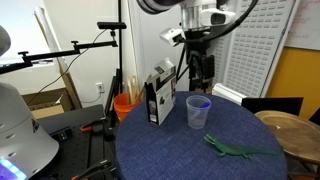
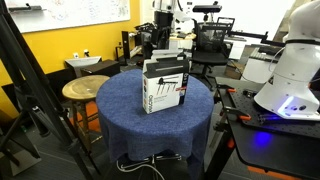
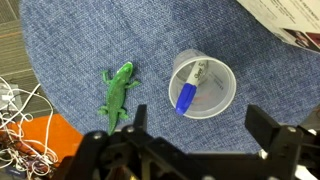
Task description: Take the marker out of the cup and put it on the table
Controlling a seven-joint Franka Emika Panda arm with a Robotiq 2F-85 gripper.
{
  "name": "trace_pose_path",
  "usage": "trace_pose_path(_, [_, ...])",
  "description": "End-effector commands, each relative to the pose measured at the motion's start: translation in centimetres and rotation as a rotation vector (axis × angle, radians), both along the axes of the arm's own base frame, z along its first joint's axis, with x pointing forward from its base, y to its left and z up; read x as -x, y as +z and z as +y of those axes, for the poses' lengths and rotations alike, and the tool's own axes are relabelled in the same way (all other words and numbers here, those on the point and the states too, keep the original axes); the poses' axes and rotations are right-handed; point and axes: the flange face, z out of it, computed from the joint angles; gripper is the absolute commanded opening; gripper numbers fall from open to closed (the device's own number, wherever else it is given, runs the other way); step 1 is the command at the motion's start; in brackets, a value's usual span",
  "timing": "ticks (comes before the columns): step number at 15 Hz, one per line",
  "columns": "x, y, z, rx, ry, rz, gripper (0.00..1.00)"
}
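Note:
The translucent cup [image 3: 216,100] stands on the blue speckled table [image 3: 70,40] with the blue marker [image 3: 189,87] leaning inside it, blue cap toward the rim. My gripper [image 3: 200,135] is open and empty, its fingers spread wide just above and short of the cup. In an exterior view the gripper [image 1: 203,72] hangs over the cup [image 1: 198,110] on the table [image 1: 180,150]. In an exterior view the cup is hidden behind the carton, and the table [image 2: 120,100] shows.
A black-and-white carton [image 1: 158,95] [image 2: 165,85] stands beside the cup. A green toy lizard [image 3: 118,93] [image 1: 235,150] lies on the cloth. An orange bucket [image 1: 124,104] and a wooden stool [image 2: 85,90] stand off the table. Cables [image 3: 15,115] lie on the floor.

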Motion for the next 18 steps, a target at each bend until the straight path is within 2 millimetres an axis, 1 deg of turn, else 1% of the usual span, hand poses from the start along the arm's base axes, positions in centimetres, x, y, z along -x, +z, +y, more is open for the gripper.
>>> trace_pose_path(1, [-1.2, -1.6, 0.8, -0.017, -0.124, -0.044, 1.00])
trace_pose_path(5, [-1.7, -3.3, 0.9, -0.026, -0.225, -0.067, 1.00])
trace_pose_path(10, [-2.0, -4.9, 1.1, -0.028, -0.295, -0.063, 1.00])
trace_pose_path(11, [-2.1, -5.3, 1.0, -0.029, -0.304, -0.062, 0.97])
trace_pose_path(12, [-2.2, -5.5, 1.0, -0.025, -0.308, -0.060, 0.90])
trace_pose_path(13, [-2.3, -5.8, 0.8, -0.022, -0.319, -0.058, 0.73])
trace_pose_path(16, [-2.7, -6.3, 0.6, -0.018, -0.333, -0.051, 0.61])
trace_pose_path(17, [-2.8, -6.5, 0.4, -0.016, -0.335, -0.049, 0.58])
trace_pose_path(18, [-3.0, -6.7, 0.3, -0.014, -0.336, -0.048, 0.57])
